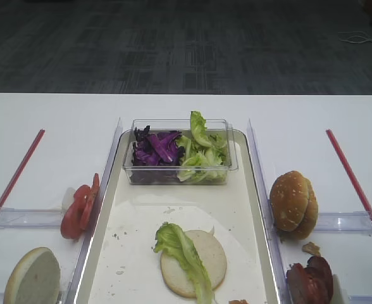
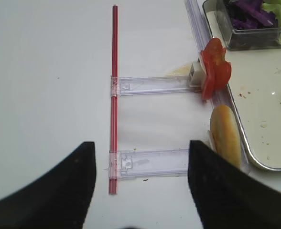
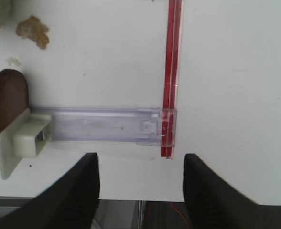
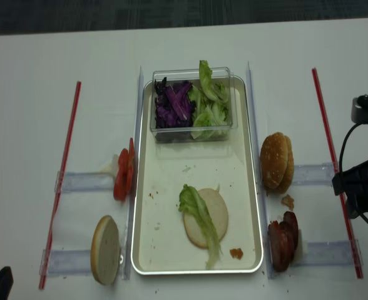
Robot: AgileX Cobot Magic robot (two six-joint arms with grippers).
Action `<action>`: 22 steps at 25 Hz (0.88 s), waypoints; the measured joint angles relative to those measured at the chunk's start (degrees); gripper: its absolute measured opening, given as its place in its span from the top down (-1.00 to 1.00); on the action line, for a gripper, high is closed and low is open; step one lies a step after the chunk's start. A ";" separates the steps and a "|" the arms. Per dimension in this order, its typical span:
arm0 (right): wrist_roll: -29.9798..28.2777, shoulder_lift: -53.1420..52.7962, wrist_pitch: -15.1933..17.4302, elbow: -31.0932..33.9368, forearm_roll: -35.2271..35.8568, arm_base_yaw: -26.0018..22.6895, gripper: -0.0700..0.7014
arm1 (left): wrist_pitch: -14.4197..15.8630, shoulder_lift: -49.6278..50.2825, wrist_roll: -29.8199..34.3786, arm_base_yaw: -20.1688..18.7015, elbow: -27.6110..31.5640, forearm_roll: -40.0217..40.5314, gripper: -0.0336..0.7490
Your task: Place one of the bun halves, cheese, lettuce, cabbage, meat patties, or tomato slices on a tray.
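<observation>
Right gripper (image 3: 139,191) jaws part-open, empty, near meat patties (image 4: 283,240) — soft, greasy, floppy; pinch one disc's upright edge. Left gripper (image 2: 140,191) — open, empty.

Clear box (image 4: 192,104) across tray's (image 4: 246,187) far end

A white counter (image 1: 47,114) fills the near part of the scene under even, soft light. Beyond its far edge lies a dark grey carpeted floor (image 1: 173,44) in square tiles, with a pale cable (image 1: 363,38) at far right.
</observation>
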 joint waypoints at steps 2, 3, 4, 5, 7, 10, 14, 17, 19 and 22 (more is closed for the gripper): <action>0.00 -1.56 -0.57 1.85 0.00 0.00 -0.32 | 0.00 0.00 0.00 0.00 0.00 0.00 -0.11; 0.00 -2.23 -0.79 2.85 0.00 0.00 -0.32 | 0.00 0.00 0.00 0.00 0.00 0.00 -0.11; 0.00 -3.05 -0.92 3.76 0.00 0.00 -0.32 | 0.00 0.00 0.00 0.00 0.00 0.00 -0.11; 0.00 -3.85 -1.21 4.60 0.00 0.00 -0.32 | 0.00 0.00 0.00 0.00 0.00 0.00 -0.11; 0.00 -5.47 -2.09 6.43 0.00 0.00 -0.32 | 0.00 0.00 0.00 0.00 0.00 0.00 -0.11; 0.00 -8.19 -3.07 8.99 0.00 0.00 -0.32 | 0.00 0.00 0.00 0.00 0.00 0.00 -0.11; 0.00 -11.97 -3.64 11.48 0.00 0.00 -0.32 | 0.00 0.00 0.00 0.00 0.00 0.00 -0.11; 0.00 -14.96 -3.64 11.50 0.04 0.00 -0.32 | 0.00 0.00 0.00 0.00 0.00 0.00 -0.11; 0.00 -17.09 -3.33 11.50 0.04 0.00 -0.32 | 0.00 0.00 0.00 0.00 0.00 0.00 -0.11; 0.12 -20.22 -1.53 11.71 0.04 0.00 -0.32 | 0.00 0.00 0.00 0.00 0.00 0.00 -0.11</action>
